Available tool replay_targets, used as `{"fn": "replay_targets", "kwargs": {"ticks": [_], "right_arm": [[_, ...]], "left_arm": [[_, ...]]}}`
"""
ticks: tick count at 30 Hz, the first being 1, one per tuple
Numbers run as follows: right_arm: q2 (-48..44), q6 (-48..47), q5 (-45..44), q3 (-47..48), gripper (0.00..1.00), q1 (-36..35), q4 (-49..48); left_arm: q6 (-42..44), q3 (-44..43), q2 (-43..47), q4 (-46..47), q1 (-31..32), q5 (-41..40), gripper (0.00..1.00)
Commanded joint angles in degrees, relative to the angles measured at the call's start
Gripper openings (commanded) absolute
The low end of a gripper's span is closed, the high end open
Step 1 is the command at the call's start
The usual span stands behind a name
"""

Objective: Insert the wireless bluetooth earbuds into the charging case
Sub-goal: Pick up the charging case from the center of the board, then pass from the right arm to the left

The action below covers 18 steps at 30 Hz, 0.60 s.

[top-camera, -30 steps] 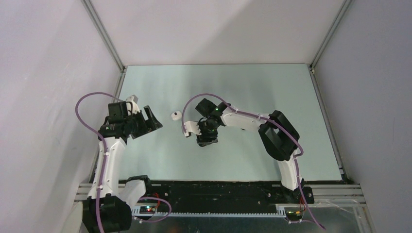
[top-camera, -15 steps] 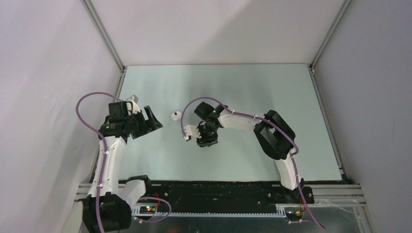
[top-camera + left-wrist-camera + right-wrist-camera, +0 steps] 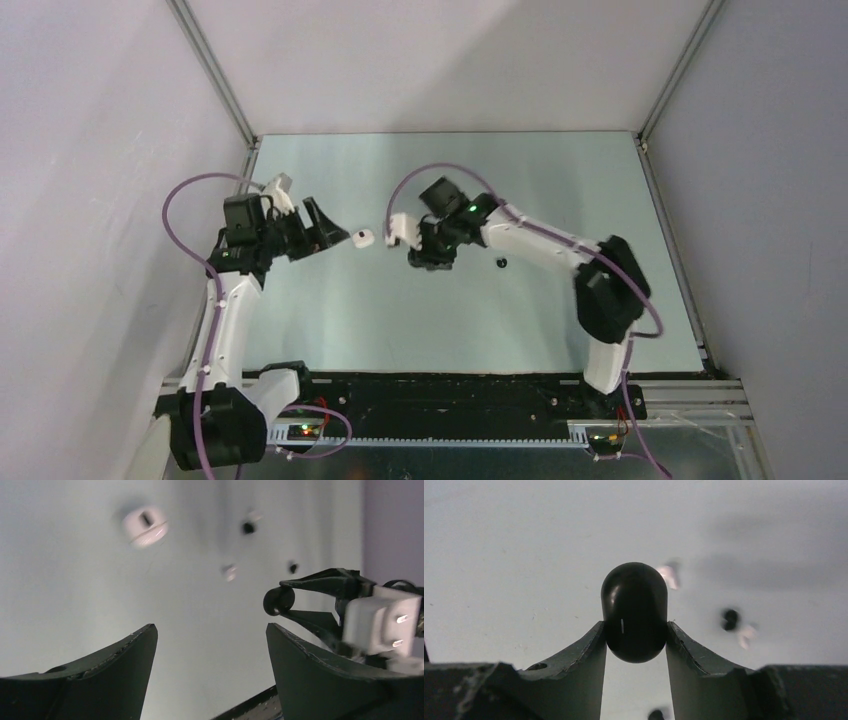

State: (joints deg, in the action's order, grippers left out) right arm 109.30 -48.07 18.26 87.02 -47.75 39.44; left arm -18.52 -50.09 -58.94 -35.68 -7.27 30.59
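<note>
The white charging case [image 3: 362, 238] lies on the table, a dark mark on its top; it also shows in the left wrist view [image 3: 145, 521]. My left gripper [image 3: 328, 232] is open and empty just left of the case, its fingers [image 3: 135, 650] wide apart. My right gripper [image 3: 432, 256] is just right of the case, shut on a black oval pebble-like object [image 3: 634, 611], which also shows in the left wrist view [image 3: 278, 601]. Two tiny white earbuds, blurred, lie on the table beyond it: one [image 3: 668, 574] and another [image 3: 745, 634]. Both earbuds show in the left wrist view.
A tiny black bit [image 3: 501, 263] lies on the table right of the right gripper; it also shows in the right wrist view [image 3: 729, 618]. Another black bit [image 3: 655, 714] lies below the jaws. Grey walls close in the table on the left, right and far sides.
My right arm has swung away from me, carrying the black object. My left gripper has moved right, closer to the case. The black bit is now uncovered.
</note>
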Motion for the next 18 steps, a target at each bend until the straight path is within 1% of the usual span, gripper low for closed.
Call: {"fn": "replay_targets", "kwargs": {"ticks": [1,2,3,4,5,6,7,9,10,14,17,18], "right_arm": [[-11.98,7.72,-0.04,4.64,0.34,4.07,-2.76],[-12.74,9.05,0.73,5.77,0.34,5.49,-3.00],[-13.99,10.02,0.86,6.30,0.34,6.79,-3.29],[-14.91,10.37,0.69,7.26,0.33,7.28,-3.95],[-15.22,10.96,0.58,7.71,0.33,8.19,-4.38],[-15.77,11.19,0.58,8.44,0.33,8.63,-5.39],[-16.00,11.30,0.69,8.70,0.33,9.47,-6.56],[-16.64,11.14,0.47,9.00,0.33,10.21,-9.02],[-17.07,11.06,0.38,9.01,0.33,10.39,-9.82],[-18.13,10.15,0.05,8.83,0.34,10.42,-13.72],[-18.32,9.05,-2.52,8.29,0.34,9.28,-16.75],[-18.22,8.92,-2.74,8.22,0.34,9.09,-17.28]], "left_arm": [[-5.24,-4.10,0.92,25.55,0.93,14.78,0.86],[-9.37,-3.50,0.51,30.22,0.12,16.05,0.86],[-11.02,-3.87,0.02,37.70,-0.08,17.57,0.85],[-12.11,-5.02,-1.56,39.28,0.07,18.14,0.85],[-11.65,-8.56,-2.69,38.93,0.46,18.93,0.84],[-8.71,-10.75,-5.45,37.48,2.16,20.15,0.83],[-4.21,-15.46,-6.96,31.96,3.35,20.71,0.82],[0.03,-20.39,-10.53,26.06,7.16,22.11,0.80],[0.18,-21.14,-12.02,25.73,9.35,23.32,0.79],[-0.29,-23.20,-15.29,27.51,14.01,25.67,0.74],[4.67,-27.33,-18.12,21.52,17.06,24.80,0.68],[5.62,-28.44,-20.16,17.88,17.35,22.96,0.67]]}}
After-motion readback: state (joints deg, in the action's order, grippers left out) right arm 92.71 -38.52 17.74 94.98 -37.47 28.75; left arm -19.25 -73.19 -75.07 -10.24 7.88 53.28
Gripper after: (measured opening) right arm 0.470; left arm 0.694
